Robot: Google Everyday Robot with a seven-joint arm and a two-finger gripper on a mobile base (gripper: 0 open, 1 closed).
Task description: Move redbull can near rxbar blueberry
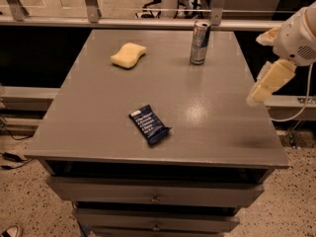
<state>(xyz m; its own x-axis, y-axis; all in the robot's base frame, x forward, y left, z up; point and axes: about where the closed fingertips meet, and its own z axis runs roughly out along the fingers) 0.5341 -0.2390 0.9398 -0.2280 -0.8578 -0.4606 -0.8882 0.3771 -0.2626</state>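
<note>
The redbull can (199, 42) stands upright at the back of the grey table (98, 112), right of centre. The rxbar blueberry (149, 124) lies flat near the table's front middle, well in front of the can and to its left. My gripper (256, 69) hangs at the table's right edge, to the right of the can and a little nearer the front. Its two cream fingers (268, 80) are spread apart and hold nothing.
A pale yellow sponge (128, 55) lies at the back left of the table. A metal rail (148, 22) with posts runs just behind the table's back edge. Drawers (155, 194) sit under the tabletop. A cable (301, 107) hangs at the right.
</note>
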